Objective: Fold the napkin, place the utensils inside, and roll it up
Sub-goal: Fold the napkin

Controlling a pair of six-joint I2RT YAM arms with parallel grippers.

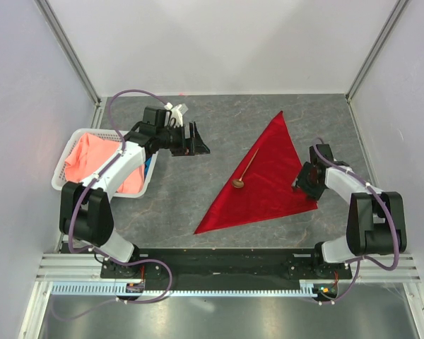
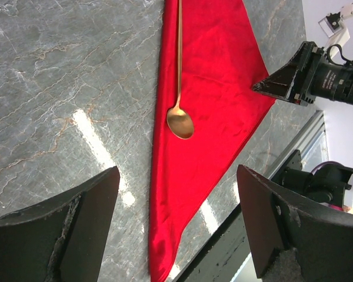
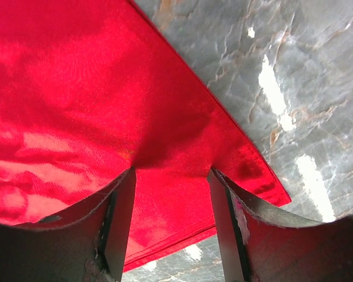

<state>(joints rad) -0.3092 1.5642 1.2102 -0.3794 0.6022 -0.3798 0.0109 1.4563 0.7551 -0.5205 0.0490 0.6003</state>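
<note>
**Napkin folded, spoon on it; roll not yet begun**

Obs: The deep red soft cloth napkin (image 1: 272, 176) lies flat as a triangle on the grey marbled table (image 1: 162, 191), right of centre. One point is far, one near-left, one near-right. The slim copper-brown metal spoon (image 1: 246, 169) rests on the cloth just inside its long left edge. The handle runs far and the bowl is near.

Right end effector (image 3: 170, 176): over the near-right corner of the napkin, jaws apart, tips down on the cloth. A small pucker shows at one tip. Nothing is pinched between the jaws. Two layer edges show along the near side of that corner.

Left end effector (image 1: 201, 138): jaws wide and empty, above bare table left of the napkin and well apart from it. It is beside the white plastic basket (image 1: 60, 176) that holds the salmon-pink cloth (image 1: 92, 159).

Judgement: fold and spoon placement look done. The step in hand is starting the roll from the near-right corner.

Method notes:
- Close on both layers at the corner, not the top one alone.
- Carry the corner low and leftward toward the spoon, so the cloth turns over rather than drags.
- Risk: tugging the satin-like cloth could slide the spoon off the left edge. The left end effector could steady that side.
- Keep the roll parallel to the handle.
</note>
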